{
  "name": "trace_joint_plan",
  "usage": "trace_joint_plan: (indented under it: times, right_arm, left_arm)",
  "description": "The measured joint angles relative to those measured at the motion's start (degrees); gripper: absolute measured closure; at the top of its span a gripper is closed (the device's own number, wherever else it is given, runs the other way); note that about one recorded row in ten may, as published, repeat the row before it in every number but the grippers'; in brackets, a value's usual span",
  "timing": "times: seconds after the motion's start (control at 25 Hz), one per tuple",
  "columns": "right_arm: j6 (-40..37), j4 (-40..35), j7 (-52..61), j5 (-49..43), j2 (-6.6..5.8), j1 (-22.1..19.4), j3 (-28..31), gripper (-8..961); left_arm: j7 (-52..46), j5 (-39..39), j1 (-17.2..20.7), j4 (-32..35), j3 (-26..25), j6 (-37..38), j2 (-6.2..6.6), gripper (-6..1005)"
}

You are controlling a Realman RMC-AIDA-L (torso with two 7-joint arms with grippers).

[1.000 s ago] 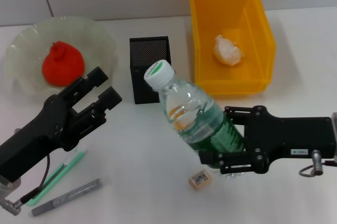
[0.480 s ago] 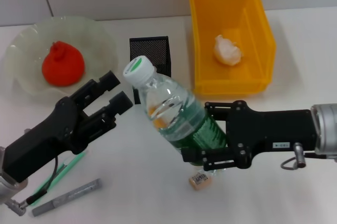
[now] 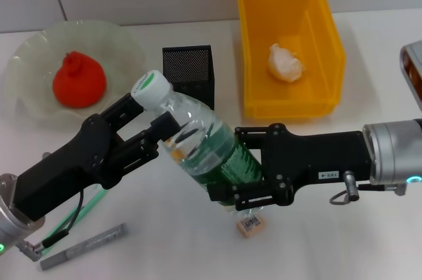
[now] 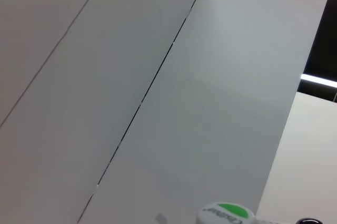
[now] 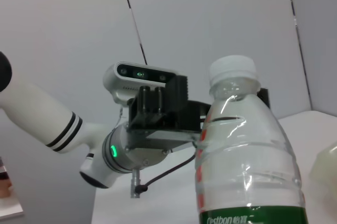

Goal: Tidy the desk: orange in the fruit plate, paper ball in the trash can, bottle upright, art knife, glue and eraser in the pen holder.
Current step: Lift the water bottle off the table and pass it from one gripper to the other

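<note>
Right claw (image 3: 232,176) grips bottle (image 3: 201,143); left wrist view shows only its cap (image 4: 225,214).

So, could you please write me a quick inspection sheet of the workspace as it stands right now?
Surface: white table.
Job's things: orange in fruit plate; paper ball in trash can; bottle tilted, lifted; eraser on table; pen holder upright.
Clutter: grey marker, green pen.
Grippers: right gripper shut on bottle; left gripper open around its neck.
Cables: black one by left arm.
Surroundings: pale wall panels.
</note>
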Motion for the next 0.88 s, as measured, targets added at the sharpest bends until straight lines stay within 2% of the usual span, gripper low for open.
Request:
trace_joint_plan:
  times: [0.44,0.76,0.88]
  right_arm:
    - [0.8,2.0,-0.4,0.2,0.14,2.2,-2.5,188]
    - [0.8,2.2,-0.4,0.2,0.12,2.3,-2.7,188]
    - [0.8,2.3,-0.4,0.2,0.13,2.3,-2.7,187]
  left_arm:
    - [-0.1,-0.4,-1.0,-0.8,-0.2,-0.1,-0.01,273]
    - [-2.1,-0.2,-1.2,-0.8,0.0,-2.8,-0.01,275]
    - [-2.2,-0.3,-1.2,-0.7,0.0,-2.8,0.00,355]
